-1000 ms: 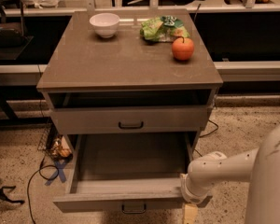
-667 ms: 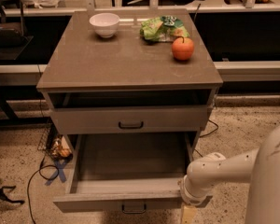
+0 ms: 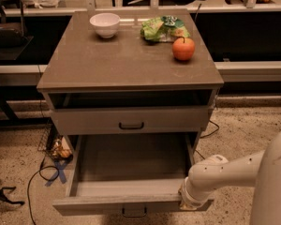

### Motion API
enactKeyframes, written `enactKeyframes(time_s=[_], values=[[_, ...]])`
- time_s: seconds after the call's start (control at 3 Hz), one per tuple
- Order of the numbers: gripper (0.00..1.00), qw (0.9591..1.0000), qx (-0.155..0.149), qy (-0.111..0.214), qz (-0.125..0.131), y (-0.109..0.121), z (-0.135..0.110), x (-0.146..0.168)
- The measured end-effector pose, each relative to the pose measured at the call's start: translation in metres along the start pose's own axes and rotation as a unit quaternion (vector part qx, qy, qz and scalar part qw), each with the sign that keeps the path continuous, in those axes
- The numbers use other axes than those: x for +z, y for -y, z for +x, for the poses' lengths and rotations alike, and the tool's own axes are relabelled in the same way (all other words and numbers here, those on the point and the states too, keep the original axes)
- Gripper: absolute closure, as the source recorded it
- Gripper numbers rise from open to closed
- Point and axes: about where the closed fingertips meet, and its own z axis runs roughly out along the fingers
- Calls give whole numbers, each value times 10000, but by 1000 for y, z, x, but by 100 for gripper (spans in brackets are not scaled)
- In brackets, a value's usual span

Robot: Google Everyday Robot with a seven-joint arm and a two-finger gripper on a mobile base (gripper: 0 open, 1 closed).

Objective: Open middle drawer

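Note:
The middle drawer is pulled far out of the grey cabinet, and its plain grey box is bare inside. Its low flat front carries a small black bar handle at the bottom edge of the view. My gripper is at the right end of that drawer front, at the tip of the white arm that reaches in from the lower right. The gripper is mostly hidden behind the wrist and the drawer front.
Above the open drawer is a taller-fronted drawer with a bigger handle, its front shut. On the cabinet top stand a white bowl, a green snack bag and an orange fruit. Cables lie on the floor at the left.

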Motion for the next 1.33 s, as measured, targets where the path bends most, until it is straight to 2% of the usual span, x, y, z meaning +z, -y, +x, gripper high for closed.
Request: enactKeyframes(time_s=[0.33,0.67,1.0,1.33], values=[[95,10000,-4,6,44,-4,3,-2],[0,10000,-12,32,75,-7,6,-7],[0,10000,-12,32,75,-7,6,-7],[0,9999,-28,55,105,-22,16,-18]])
